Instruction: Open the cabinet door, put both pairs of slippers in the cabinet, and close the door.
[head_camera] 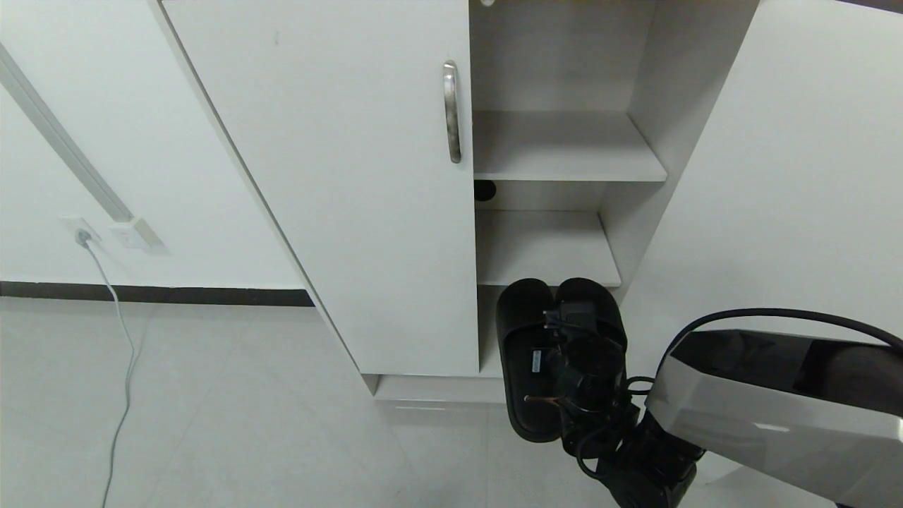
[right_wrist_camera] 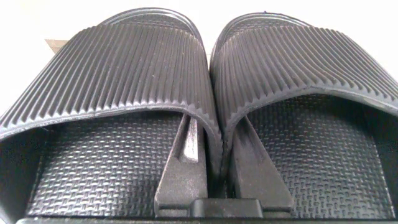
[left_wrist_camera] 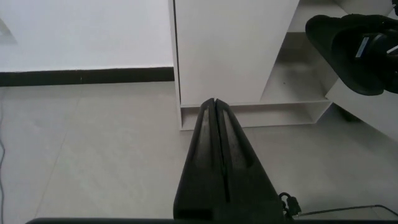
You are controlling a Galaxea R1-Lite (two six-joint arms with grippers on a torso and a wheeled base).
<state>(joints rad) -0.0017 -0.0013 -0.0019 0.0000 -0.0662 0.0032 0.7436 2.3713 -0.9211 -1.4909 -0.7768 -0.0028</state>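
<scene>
A pair of black slippers (head_camera: 525, 339) hangs side by side in front of the cabinet's lowest compartment (left_wrist_camera: 292, 87), toes toward the cabinet. My right gripper (head_camera: 568, 324) is shut on the two inner strap edges, which are pressed together. In the right wrist view the ribbed straps (right_wrist_camera: 124, 68) arch over the fingers (right_wrist_camera: 189, 146) of the right gripper (right_wrist_camera: 214, 155). The cabinet's right door (head_camera: 776, 176) stands open and its left door (head_camera: 338, 176) is closed. My left gripper (left_wrist_camera: 214, 109) is shut on nothing, low over the floor, with the slippers (left_wrist_camera: 348, 43) farther off.
Two bare shelves (head_camera: 557, 148) (head_camera: 543, 247) show inside the cabinet. A small dark round thing (head_camera: 485, 189) sits behind the left door's edge. The left door has a metal handle (head_camera: 451, 111). A wall socket (head_camera: 85, 236) feeds a cable (head_camera: 120, 395) across the open floor on the left.
</scene>
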